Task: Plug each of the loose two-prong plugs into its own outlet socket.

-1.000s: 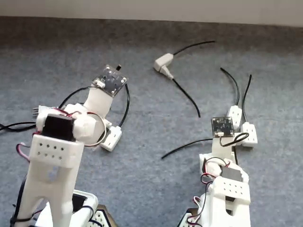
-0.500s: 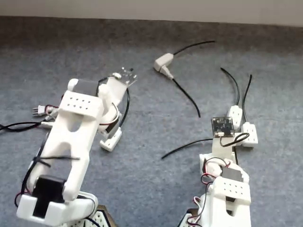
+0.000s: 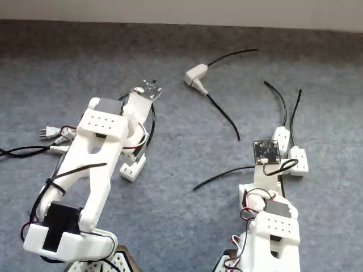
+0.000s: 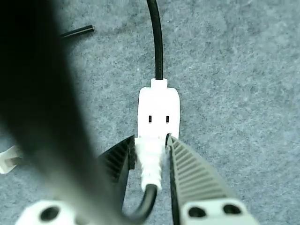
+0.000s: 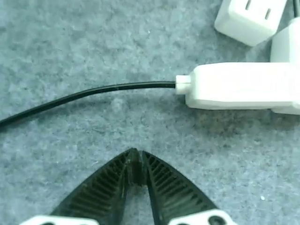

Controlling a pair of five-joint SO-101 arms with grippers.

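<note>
In the left wrist view my left gripper point(image 4: 151, 139) is shut on a white two-prong plug point(image 4: 150, 164), whose front end sits against a white socket point(image 4: 158, 110) with two slots and a black cable. From above, that socket point(image 3: 132, 168) lies partly under the left arm point(image 3: 102, 141). A loose plug point(image 3: 52, 133) with bare prongs lies to the left. My right gripper point(image 5: 136, 165) is shut and empty, just short of a long white socket body point(image 5: 239, 86) on a black cable. Two sockets point(image 3: 282, 136) point(image 3: 298, 160) lie beside the right arm point(image 3: 266, 152).
A joined white plug and socket point(image 3: 195, 76) with black cables rests at the back centre. A loose black cable point(image 3: 221, 174) runs across the grey carpet between the arms. Another socket face point(image 5: 251, 16) lies beyond the right gripper.
The left arm has swung down and forward over its socket, and its wrist has shifted slightly toward the back. The right arm has kept still.
</note>
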